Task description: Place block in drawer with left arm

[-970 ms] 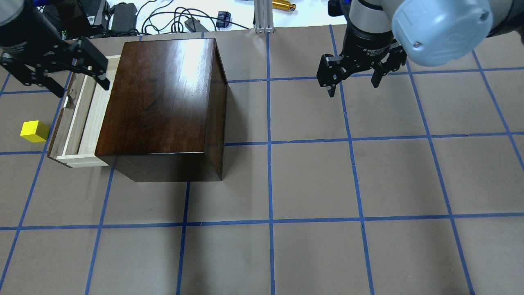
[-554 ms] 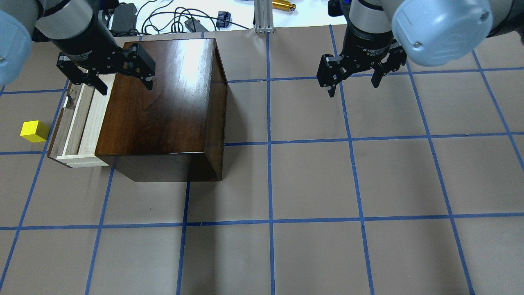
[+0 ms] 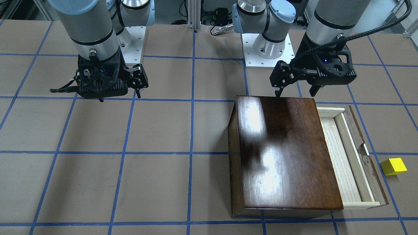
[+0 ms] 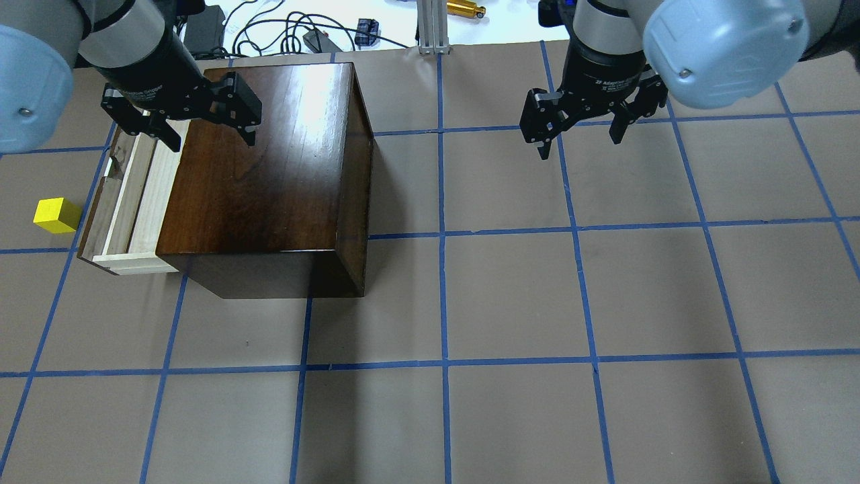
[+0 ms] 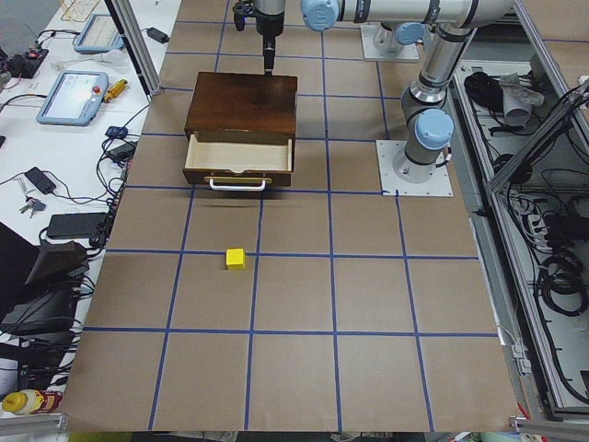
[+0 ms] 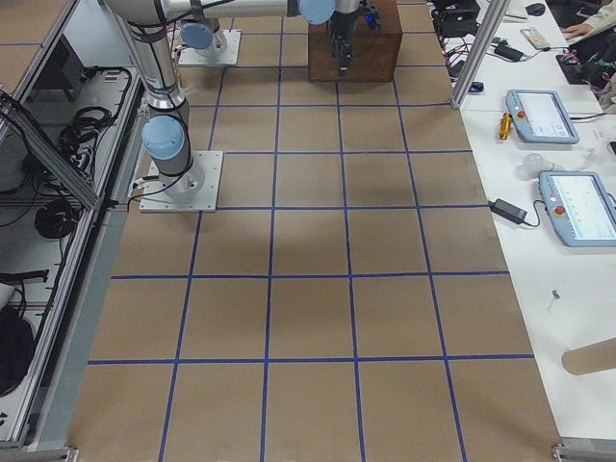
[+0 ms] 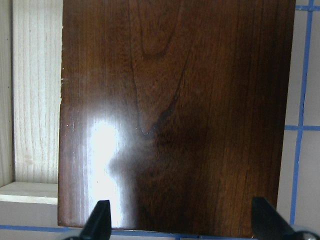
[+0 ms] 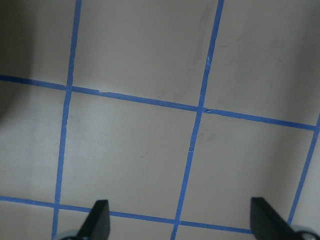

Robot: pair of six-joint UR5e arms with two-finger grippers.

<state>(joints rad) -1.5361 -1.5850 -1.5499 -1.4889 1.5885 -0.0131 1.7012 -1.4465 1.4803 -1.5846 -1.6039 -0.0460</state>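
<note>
You see the block (image 4: 58, 215), a small bright yellow cube, on the worktop (image 4: 510, 296) beside the pulled-out drawer (image 4: 144, 195); left tool (image 4: 210, 140) hangs spread, empty

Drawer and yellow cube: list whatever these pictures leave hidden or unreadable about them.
- Drawer rear: in the overhead view the glossy dark-brown wooden box covers the back of the pale raw-wood drawer.
- Metal pull: it shows clearly only in the exterior left view and is too small for detail.
- Small yellow cube: it lies outside the left wrist view, which the box top fills.
</note>
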